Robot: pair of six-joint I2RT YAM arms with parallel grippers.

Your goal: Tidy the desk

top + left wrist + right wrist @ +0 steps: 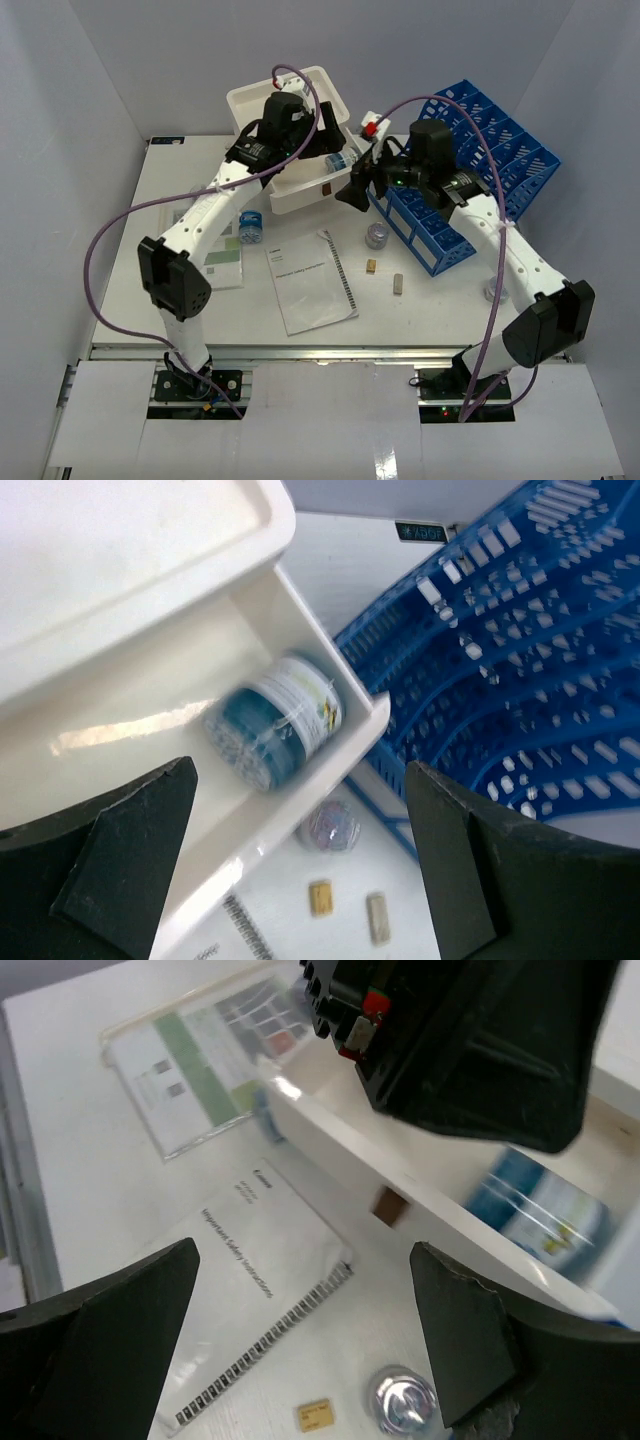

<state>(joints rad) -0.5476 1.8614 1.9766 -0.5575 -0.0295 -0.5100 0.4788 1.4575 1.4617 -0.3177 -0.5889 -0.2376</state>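
The left gripper (300,780) hangs with its fingers spread wide and nothing between them, pointing mostly sideways above the open drawer (300,190) of the white drawer box (285,100). A blue-lidded jar (275,730) lies on its side in that drawer. The left arm runs from its elbow at the near left, far and rightward, to the box. The right gripper (305,1255) is also wide and empty, just beside the drawer's front near its right end; whether it touches is unclear. The right forearm slants from the near right over the blue rack (470,170). All of this rests on the desk (430,320), with a spiral booklet (308,280) lying nearer the arm bases.
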